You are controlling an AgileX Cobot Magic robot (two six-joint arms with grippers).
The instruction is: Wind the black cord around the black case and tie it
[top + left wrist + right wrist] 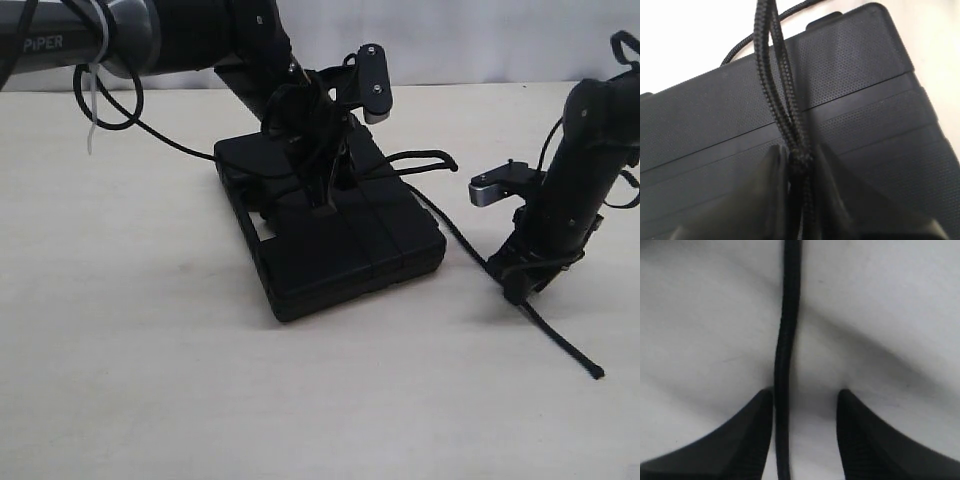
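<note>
Your left gripper [801, 162] pinches doubled cord [771, 85] over the case [865, 75]; at three o'clock, your right gripper [805, 392] straddles cord, spread.

Exterior: off the arms, slightly raised, facing down across the counter [150, 400]; wide enough for both arms. Left wrist: just behind the left pincer [800, 160], aimed past its tips, very close onto the black case [865, 100] and black cord [789, 131]. Right wrist: behind the right pincer [805, 400], close over counter and cord. Shared with exterior: case lid at left pincer, cord at right pincer.
</note>
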